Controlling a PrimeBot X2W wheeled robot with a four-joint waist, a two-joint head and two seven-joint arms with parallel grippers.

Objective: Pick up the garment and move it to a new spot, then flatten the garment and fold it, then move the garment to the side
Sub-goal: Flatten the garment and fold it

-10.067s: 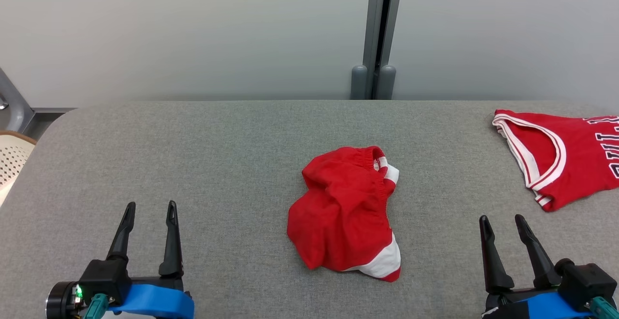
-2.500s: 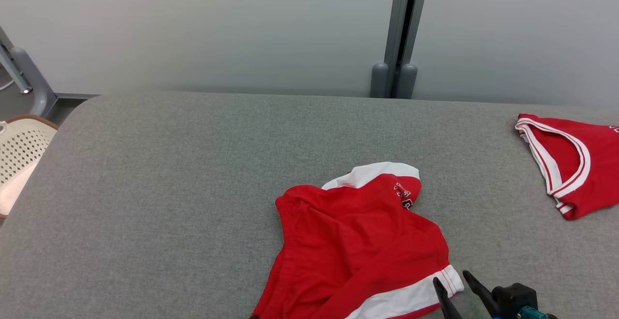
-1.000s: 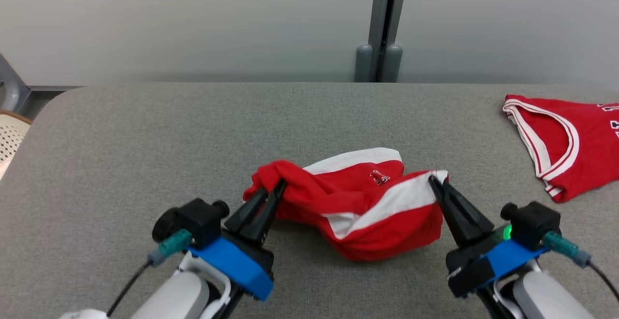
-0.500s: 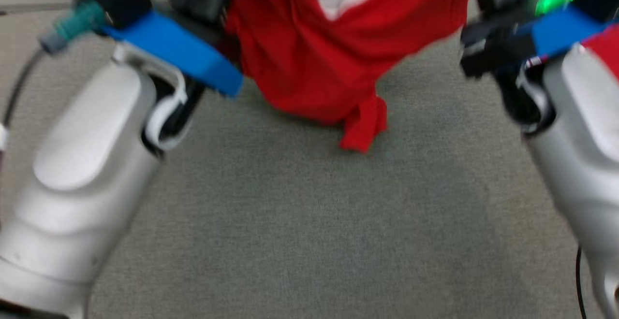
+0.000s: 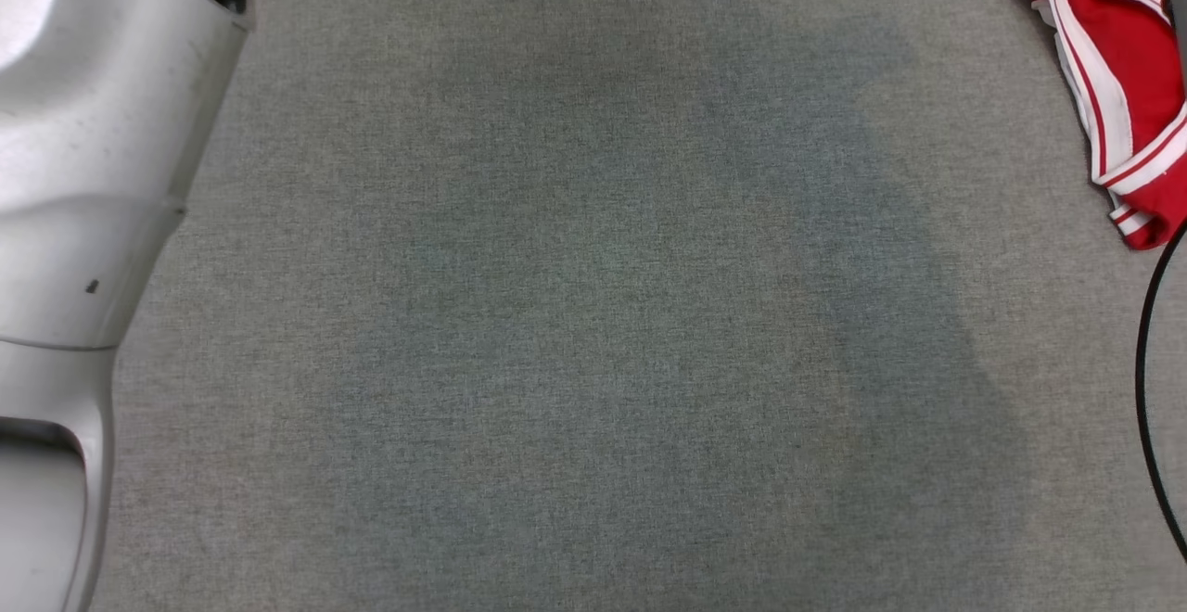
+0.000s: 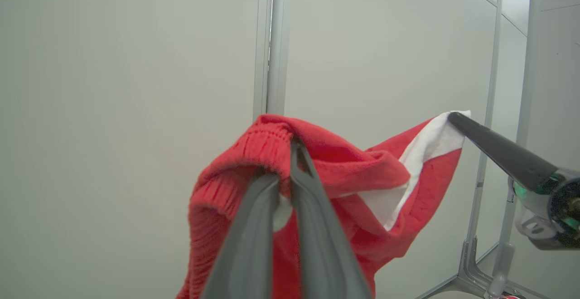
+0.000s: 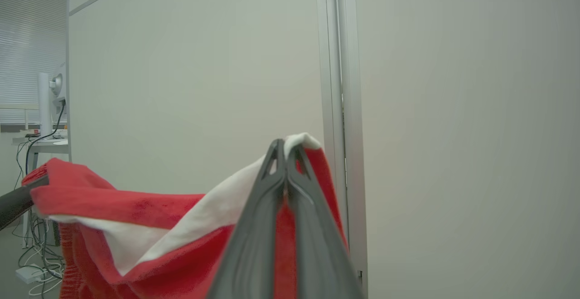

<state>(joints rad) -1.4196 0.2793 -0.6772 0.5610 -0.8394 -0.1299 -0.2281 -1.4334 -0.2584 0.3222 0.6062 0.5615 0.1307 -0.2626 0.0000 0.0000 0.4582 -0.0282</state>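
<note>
Jaws, left wrist view: your left gripper (image 6: 285,163) is closed on the ribbed waistband of the red garment (image 6: 353,167), with cloth bunched over the tips.
Far corner, left wrist view: the right gripper (image 6: 453,117) pinches the white-trimmed corner. The garment sags in mid-air between the two grips, against a pale wall panel (image 6: 136,86).
Jaws, right wrist view: closed tight on that white edge, and red cloth droops away toward the other arm.
Head view: you have bare grey counter (image 5: 593,315), a pale left forearm (image 5: 83,130) at the left edge, and a second red jersey (image 5: 1131,83) at the upper right corner.
Change: earlier the garment lay crumpled on the counter with both grippers open. It is now lifted off the surface, and the head camera has tilted down.
Meaning: the pick-up looks complete and the carry to a new spot is in hand. Flattening, folding and setting aside remain.
Caution: the middle sags, so lower it with both grips spread apart.
</note>
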